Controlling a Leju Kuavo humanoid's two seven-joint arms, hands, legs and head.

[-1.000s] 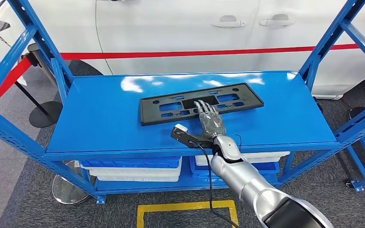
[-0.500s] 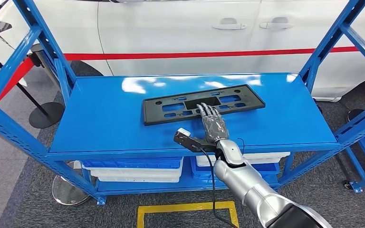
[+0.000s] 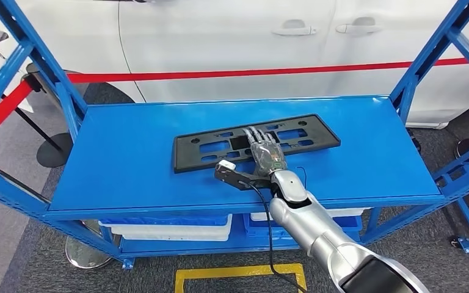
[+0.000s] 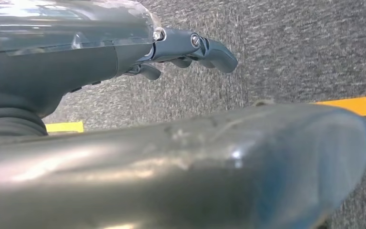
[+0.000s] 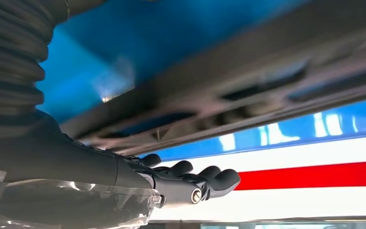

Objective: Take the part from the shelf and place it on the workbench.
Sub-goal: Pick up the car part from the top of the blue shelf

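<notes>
Blue shelf (image 3: 128,159): big steel rack filling the middle of the frame, slanted posts in both upper corners.
White car (image 3: 232,43): parked right behind it along the top, door handles showing.
Red belt (image 3: 220,74): stretched across in front of the car, on a black stanchion (image 3: 54,149) at centre left.
Bins (image 3: 171,224): blue and white ones on the lower level, under the top deck.
Yellow floor marking (image 3: 238,271): bottom centre, on grey carpet.
Part (image 3: 207,146): flat black slotted plate lying on the top deck, centre frame, a bit skewed.
Right hand (image 3: 265,155): fingers spread flat over the middle of the part, not gripping it, covering a bit of it.
Left hand (image 4: 190,47): hanging over the carpet, fingers open, holding nothing.
</notes>
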